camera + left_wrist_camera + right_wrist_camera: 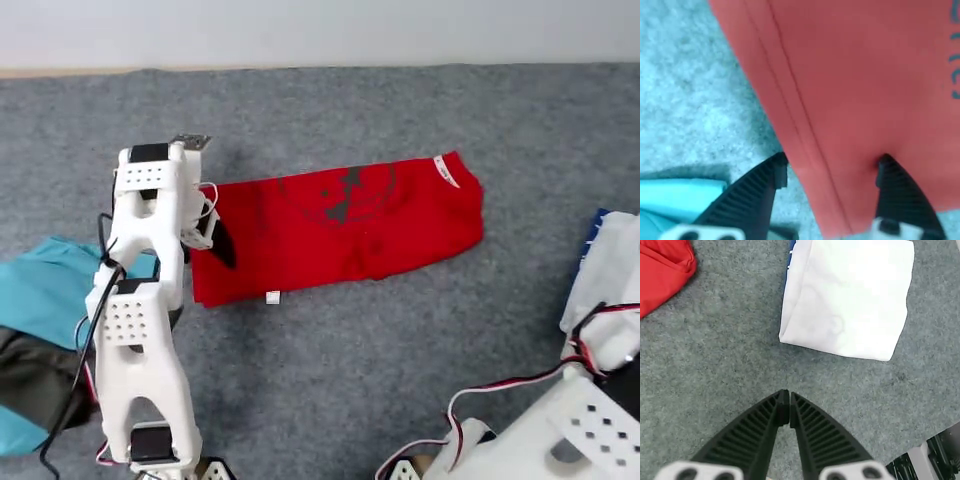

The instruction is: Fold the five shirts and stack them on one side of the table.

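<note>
The left gripper (pixel 832 162) stands with its jaws wide apart at the left end of the red shirt (pixel 855 85). One finger lies over the red cloth, and the other is over the grey table (pixel 685 90) just beside the shirt's hemmed edge. It holds nothing. In the high view this gripper (pixel 215 240) sits at the shirt's left edge, under the white left arm (pixel 145 300).

The red shirt (pixel 340 225) lies across the middle of the table (pixel 400 340), folded into a long band with a dark print facing up. A teal shirt (pixel 40 290) lies crumpled at the left edge of the table, just left of the arm, with a dark garment (pixel 30 375) on its near side.

The right gripper (pixel 788 399) has its jaws pressed together and holds nothing. It is over bare table at the near right. Just beyond it lies a folded white shirt (pixel 850 295), with a blue edge (pixel 789 260) showing from beneath.
</note>
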